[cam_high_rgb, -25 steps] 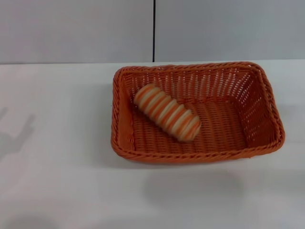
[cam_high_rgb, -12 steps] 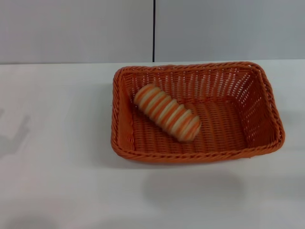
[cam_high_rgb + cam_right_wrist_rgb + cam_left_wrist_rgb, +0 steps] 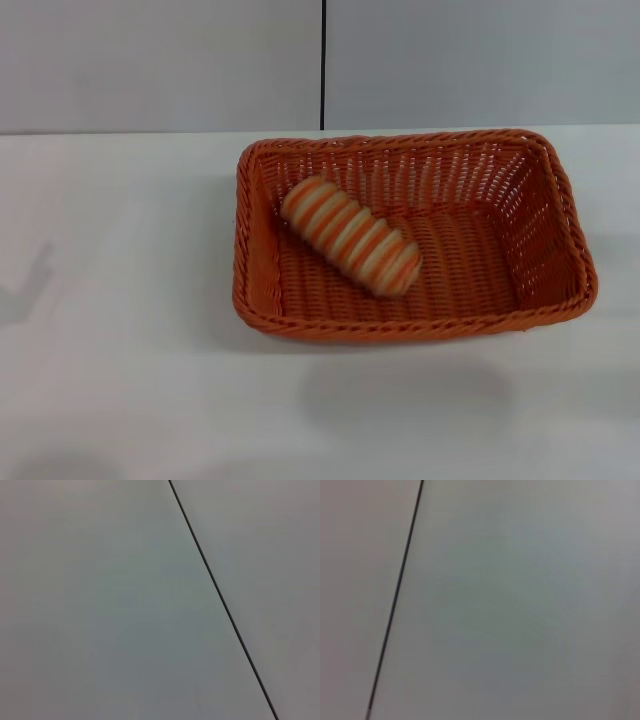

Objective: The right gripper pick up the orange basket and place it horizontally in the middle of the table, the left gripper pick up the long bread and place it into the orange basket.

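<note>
The orange basket [image 3: 560, 215] lies lengthwise across the white table [image 3: 120, 380], a little right of centre in the head view. Inside it, toward its left half, rests the long bread [image 3: 350, 236], striped orange and cream and lying at a slant on the basket floor. Neither the left gripper nor the right gripper shows in any view. Both wrist views hold only a plain grey wall with a thin dark seam.
A grey wall [image 3: 160, 60] with a vertical dark seam [image 3: 323, 60] stands behind the table. A faint shadow [image 3: 25, 290] falls on the tabletop at the far left.
The shadow at the table's far left has shrunk and slid toward the left edge. The basket and the bread have not moved.
</note>
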Robot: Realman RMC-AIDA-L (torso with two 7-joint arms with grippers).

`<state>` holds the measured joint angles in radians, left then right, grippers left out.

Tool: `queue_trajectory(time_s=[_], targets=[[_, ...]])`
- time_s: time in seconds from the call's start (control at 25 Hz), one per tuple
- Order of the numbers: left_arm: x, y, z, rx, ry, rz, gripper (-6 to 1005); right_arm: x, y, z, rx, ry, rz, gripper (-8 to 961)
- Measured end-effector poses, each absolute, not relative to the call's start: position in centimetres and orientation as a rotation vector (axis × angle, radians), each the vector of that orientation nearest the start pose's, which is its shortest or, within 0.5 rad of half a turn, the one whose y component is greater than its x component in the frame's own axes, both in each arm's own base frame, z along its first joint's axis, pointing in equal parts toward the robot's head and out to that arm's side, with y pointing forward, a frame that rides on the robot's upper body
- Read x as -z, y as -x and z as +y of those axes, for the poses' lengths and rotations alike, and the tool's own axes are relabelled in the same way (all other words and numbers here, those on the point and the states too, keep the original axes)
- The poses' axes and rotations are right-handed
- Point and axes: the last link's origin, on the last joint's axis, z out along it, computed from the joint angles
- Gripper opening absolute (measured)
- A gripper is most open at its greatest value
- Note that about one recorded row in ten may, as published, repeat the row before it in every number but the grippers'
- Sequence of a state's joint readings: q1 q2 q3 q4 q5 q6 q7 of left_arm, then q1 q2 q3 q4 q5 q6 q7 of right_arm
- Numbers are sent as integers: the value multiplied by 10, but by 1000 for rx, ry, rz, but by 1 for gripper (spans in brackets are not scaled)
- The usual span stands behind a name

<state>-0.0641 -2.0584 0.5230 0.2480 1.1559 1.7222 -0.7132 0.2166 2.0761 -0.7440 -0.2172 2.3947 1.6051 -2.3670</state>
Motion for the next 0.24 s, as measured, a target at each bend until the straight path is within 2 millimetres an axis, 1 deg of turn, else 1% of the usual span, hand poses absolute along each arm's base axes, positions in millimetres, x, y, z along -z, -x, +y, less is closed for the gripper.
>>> queue_trajectory(time_s=[0.24], targets=[[-63,376,189,1029,1581,-535,744,-69,-352,255,-1203,1431,559,659]])
